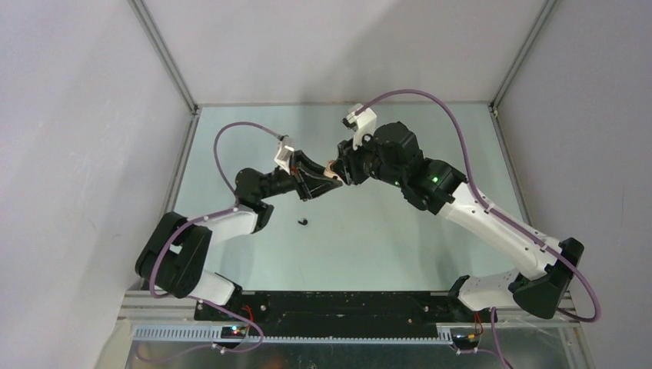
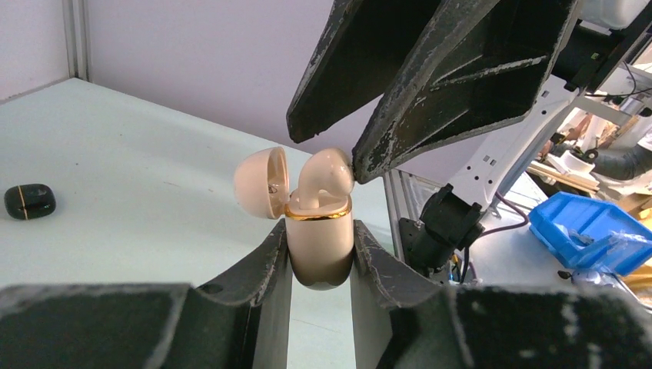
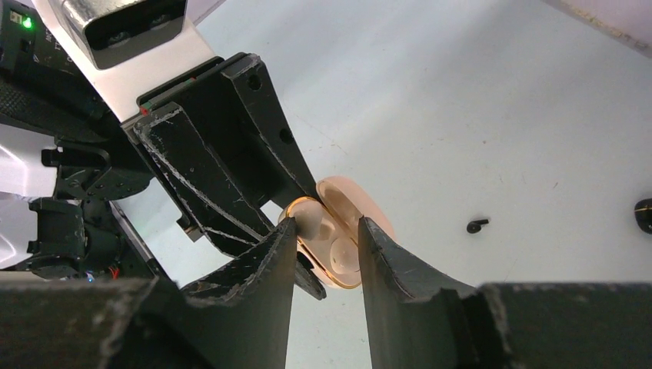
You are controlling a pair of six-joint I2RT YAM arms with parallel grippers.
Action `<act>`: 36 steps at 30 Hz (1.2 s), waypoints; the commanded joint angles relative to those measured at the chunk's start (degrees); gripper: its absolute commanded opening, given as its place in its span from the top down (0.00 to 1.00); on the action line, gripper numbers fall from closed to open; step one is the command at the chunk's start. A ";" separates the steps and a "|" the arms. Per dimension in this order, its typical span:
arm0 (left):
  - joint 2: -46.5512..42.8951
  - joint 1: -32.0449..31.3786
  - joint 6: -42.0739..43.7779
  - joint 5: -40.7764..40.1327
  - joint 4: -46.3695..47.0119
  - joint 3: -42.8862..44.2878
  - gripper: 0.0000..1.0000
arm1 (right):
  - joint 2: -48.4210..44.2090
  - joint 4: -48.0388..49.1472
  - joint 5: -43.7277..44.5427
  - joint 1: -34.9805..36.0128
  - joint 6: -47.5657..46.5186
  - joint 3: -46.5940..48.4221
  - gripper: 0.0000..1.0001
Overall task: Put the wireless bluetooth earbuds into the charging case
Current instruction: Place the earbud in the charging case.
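My left gripper (image 2: 319, 228) is shut on the cream charging case (image 2: 321, 246) and holds it upright above the table with its lid (image 2: 261, 183) open. One cream earbud (image 2: 326, 173) stands in a slot, its head above the gold rim. A second cream earbud (image 3: 338, 257) lies seated in the other slot. My right gripper (image 3: 323, 227) is open over the case, with one fingertip (image 2: 361, 165) against the raised bud. A black earbud (image 1: 302, 222) lies on the table below; it also shows in the right wrist view (image 3: 477, 225). The other black earbud is out of view.
A black charging case (image 2: 29, 201) lies closed on the table to the left of my left gripper; its edge shows in the right wrist view (image 3: 644, 215). Grey walls with metal frame posts (image 1: 165, 58) enclose the table. A blue bin (image 2: 584, 231) stands beyond the table edge.
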 commanded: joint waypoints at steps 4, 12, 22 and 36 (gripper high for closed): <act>-3.25 0.19 2.74 1.34 1.99 -0.51 0.97 | -1.74 0.74 2.26 2.05 -4.37 1.49 0.61; -4.19 0.16 3.00 1.96 1.97 -0.69 0.97 | -2.29 0.90 3.55 2.11 -5.47 1.01 0.61; -5.29 0.28 3.21 2.87 2.12 -0.66 0.97 | -3.48 1.00 4.04 1.92 -6.00 0.53 0.61; -6.96 0.42 8.13 5.31 0.75 -1.60 0.96 | -4.33 1.01 2.91 2.26 -7.58 1.00 0.61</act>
